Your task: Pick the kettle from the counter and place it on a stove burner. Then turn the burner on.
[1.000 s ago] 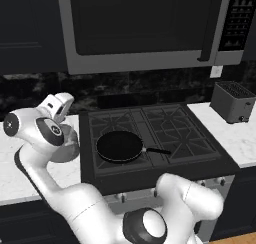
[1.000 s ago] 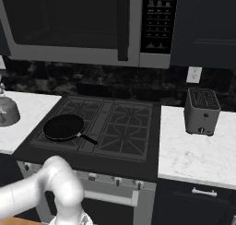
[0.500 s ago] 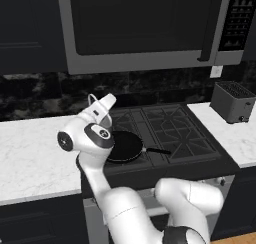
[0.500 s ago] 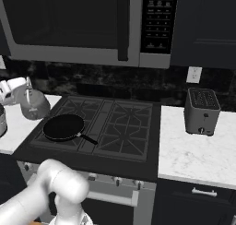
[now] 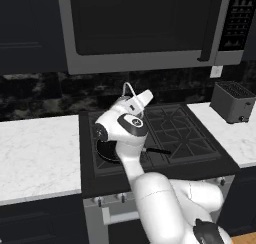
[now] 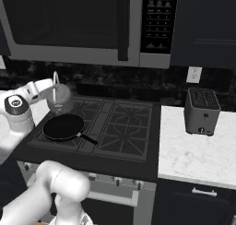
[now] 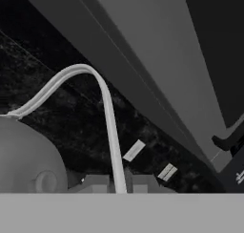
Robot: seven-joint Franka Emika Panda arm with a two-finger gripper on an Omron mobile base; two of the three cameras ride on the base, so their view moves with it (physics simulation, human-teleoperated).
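Kettle (image 6: 59, 96) — small, squat, dull-grey metal with a thin arched wire handle — hangs above the front left square of black cast-iron grate (image 6: 82, 109) on the dark gas cooktop, clear of the white marble-look counter (image 5: 37, 155). The two-finger gripper (image 6: 51, 87) is clenched on that wire handle; the hand view shows the wire running down between the fingertips. A round black frying pan (image 6: 64, 127) sits on the front left grate — just below the kettle. A boxy grey toaster (image 6: 201, 111) stands on the right-hand worktop.
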